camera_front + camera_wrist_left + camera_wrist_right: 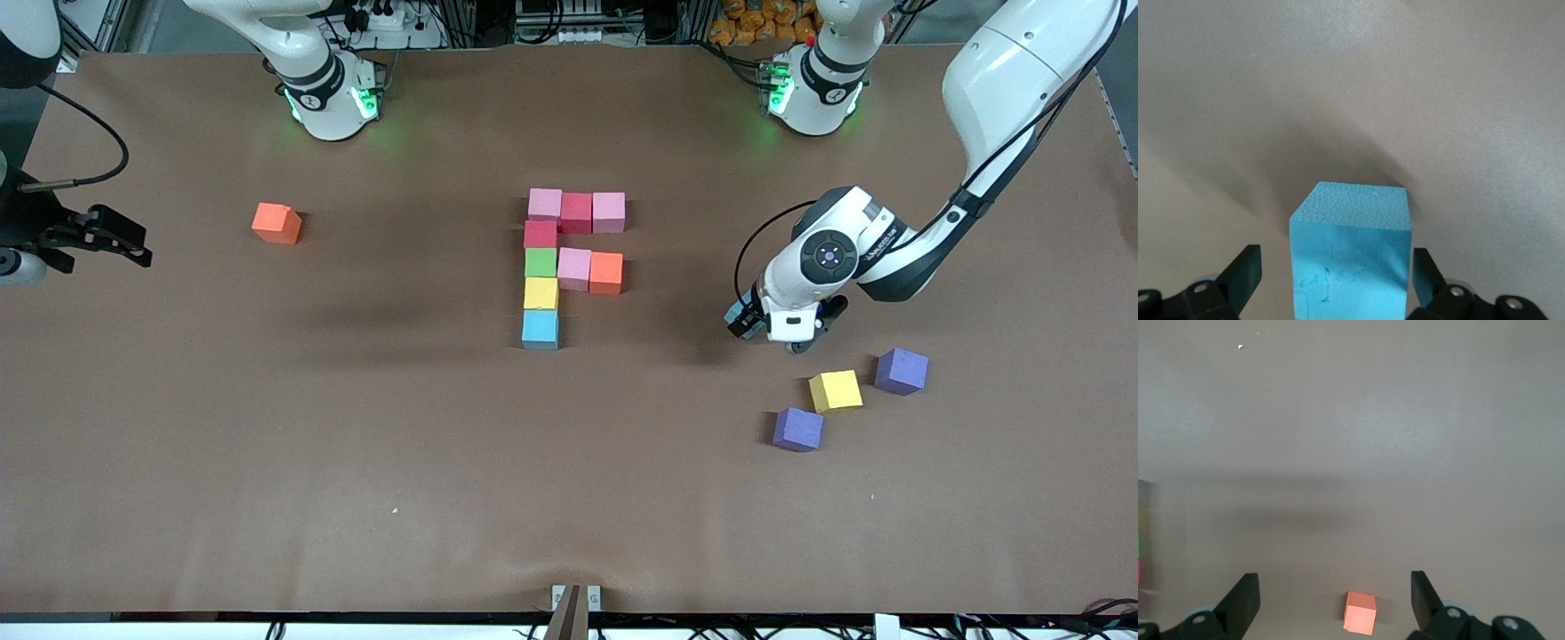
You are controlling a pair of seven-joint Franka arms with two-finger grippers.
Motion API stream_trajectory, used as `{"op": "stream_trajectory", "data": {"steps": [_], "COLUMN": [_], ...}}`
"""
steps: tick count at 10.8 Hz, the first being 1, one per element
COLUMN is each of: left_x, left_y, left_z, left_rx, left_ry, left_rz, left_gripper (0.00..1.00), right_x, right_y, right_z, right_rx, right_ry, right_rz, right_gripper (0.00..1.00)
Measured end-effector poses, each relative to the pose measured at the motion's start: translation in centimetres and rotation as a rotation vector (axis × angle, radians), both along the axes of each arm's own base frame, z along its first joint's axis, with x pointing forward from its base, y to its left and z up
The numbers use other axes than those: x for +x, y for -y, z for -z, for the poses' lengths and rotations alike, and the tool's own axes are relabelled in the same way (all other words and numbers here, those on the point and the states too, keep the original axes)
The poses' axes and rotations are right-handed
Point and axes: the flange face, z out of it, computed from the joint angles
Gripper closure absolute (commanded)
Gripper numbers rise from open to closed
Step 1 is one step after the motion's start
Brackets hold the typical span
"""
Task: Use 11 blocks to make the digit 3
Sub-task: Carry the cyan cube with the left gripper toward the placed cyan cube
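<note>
Front view: figure (540, 264) runs camera-ward; right gripper (133, 242) open; left gripper (745, 322) (open) straddles block (1351, 260).

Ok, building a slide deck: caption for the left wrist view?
Left gripper fingers straddling a light blue foam cube above the brown table.

left gripper (745, 322) – low over table, fingers spread | right gripper (107, 233) – waiting, spread wide
</note>
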Motion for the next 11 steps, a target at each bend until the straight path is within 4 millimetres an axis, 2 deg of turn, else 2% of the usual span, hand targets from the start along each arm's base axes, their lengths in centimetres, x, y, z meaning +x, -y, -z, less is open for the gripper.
{"op": "stream_trajectory", "data": {"steps": [1,2,3,4,6,7,10,11], "left_x": [0.0,0.0,0.0,0.2,0.9,1.1,0.4,0.2], "left_y": [-0.1,-0.2,-0.3,-0.3,-0.1,0.9,7.7,9.3], "left_z": [0.4,0.6,0.7,0.6,0.0,-0.5,-2.6,-3.2], "left_rx": [-0.002,-0.004,-0.004,-0.006,-0.007,-0.006,-0.015,-0.024], "left_ry": [-0.006,-0.011,-0.014,-0.01,0.008,0.022,0.06,0.063], "left_rz": [-0.001,-0.003,-0.006,-0.01,-0.042,-0.071,-0.152,-0.174], "left_gripper": [0.43,0.64,0.81,0.88,0.89,0.89,0.89,0.89], "right_x": [0.0,-0.1,-0.1,-0.2,-0.3,-0.4,-0.4,-0.3], "right_y": [0.7,1.3,1.7,1.9,2.4,2.6,2.2,2.0], "right_z": [0.0,0.0,0.0,-0.1,-0.1,-0.1,0.0,0.0], "right_rx": [-0.002,-0.002,-0.003,-0.003,-0.001,-0.001,0.001,0.002], "right_ry": [0.0,-0.001,-0.001,0.0,-0.004,-0.007,-0.01,-0.011], "right_rz": [-0.01,-0.022,-0.025,-0.022,-0.012,-0.002,0.044,0.052], "right_gripper": [0.0,0.0,0.0,0.0,0.0,0.0,0.0,0.0]}}
